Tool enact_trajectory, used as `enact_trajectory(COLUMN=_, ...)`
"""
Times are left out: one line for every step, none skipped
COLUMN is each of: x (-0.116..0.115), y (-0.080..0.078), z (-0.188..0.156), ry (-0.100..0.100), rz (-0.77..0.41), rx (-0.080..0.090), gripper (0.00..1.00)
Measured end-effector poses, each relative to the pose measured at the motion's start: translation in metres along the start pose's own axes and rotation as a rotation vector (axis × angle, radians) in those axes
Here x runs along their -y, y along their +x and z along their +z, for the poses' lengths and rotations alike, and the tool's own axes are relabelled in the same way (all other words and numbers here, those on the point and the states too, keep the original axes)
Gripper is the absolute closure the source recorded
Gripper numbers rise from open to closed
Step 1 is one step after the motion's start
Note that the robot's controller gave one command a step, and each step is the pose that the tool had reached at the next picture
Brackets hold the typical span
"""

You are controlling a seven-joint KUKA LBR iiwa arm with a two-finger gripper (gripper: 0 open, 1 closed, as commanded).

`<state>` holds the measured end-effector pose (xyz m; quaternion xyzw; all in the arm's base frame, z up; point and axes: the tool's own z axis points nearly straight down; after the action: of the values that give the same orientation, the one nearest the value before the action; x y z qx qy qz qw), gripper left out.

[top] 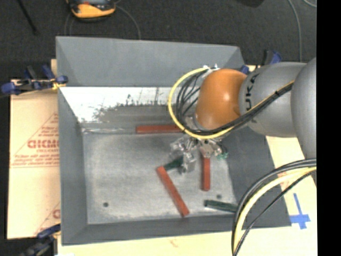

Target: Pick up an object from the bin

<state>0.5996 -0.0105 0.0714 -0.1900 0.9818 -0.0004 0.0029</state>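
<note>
Bin floor (117, 180): green piece (172, 166) beside gripper (187, 154)

Arm (277, 97) reaching from right, jaws pointing down

You have open floor across the view's left half of the bin (106, 164), from back wall to front wall. The right half is crowded. The claw (191, 152) hangs over the middle, with a small dark green piece (171, 166) just beside it on the view's left and a short red stick (205, 176) just beside it on the right. A long red stick (172, 192) slants toward the front wall. Another dark green piece (219, 205) lies near the front right corner. A third red stick (155, 128) lies along the foot of the back wall.
</note>
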Motion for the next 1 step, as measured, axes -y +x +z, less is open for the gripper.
enact_trajectory(x=0.0, y=0.0, z=0.0, ry=0.0, rz=0.0, rx=0.0, gripper=1.0)
